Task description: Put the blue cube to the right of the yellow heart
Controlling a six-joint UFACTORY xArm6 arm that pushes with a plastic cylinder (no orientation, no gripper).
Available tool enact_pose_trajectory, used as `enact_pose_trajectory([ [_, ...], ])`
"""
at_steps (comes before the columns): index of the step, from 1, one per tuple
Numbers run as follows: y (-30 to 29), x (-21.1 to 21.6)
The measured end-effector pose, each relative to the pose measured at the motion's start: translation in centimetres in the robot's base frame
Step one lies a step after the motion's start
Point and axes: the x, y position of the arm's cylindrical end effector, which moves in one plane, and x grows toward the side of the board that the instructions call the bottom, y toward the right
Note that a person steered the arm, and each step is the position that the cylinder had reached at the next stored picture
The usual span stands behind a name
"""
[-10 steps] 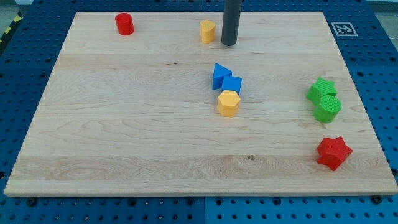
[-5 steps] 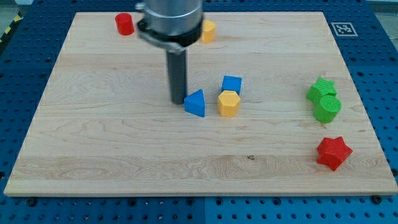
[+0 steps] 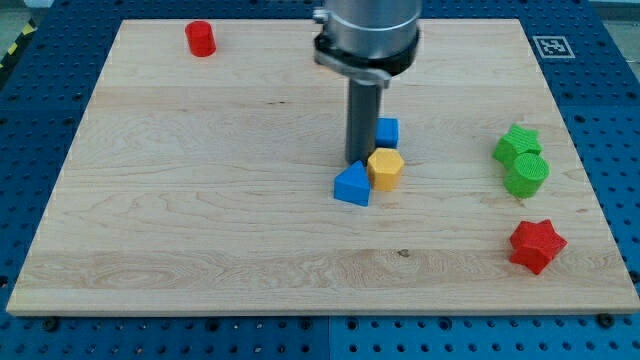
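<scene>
My tip (image 3: 359, 161) rests on the board just above the blue triangular block (image 3: 352, 186) and at the upper left of the yellow hexagonal block (image 3: 385, 169). The blue cube (image 3: 387, 132) sits just right of the rod, above the yellow hexagonal block and close to it. The blue triangular block touches the yellow hexagonal block's lower left side. The yellow heart is hidden behind the arm near the view's top.
A red cylinder (image 3: 201, 38) stands at the top left of the wooden board (image 3: 200, 200). A green star (image 3: 517, 143) and a green round block (image 3: 527, 174) sit together at the right. A red star (image 3: 537, 246) lies at the lower right.
My tip has moved right, from left of the blue triangular block to just above it. The blue triangular block, yellow hexagonal block and blue cube have all shifted right.
</scene>
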Motion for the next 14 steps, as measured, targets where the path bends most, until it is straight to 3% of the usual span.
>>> enact_pose_trajectory([
  [1,0.7,-3.2],
  [3,2.1,-3.8],
  [5,8.7,-7.4],
  [7,9.5,-3.3],
  [9,12.0,-14.2],
  [10,11.9,-14.3],
  [12,12.4,-8.4],
  [13,15.7,-9.8],
  [14,17.6,-14.4],
])
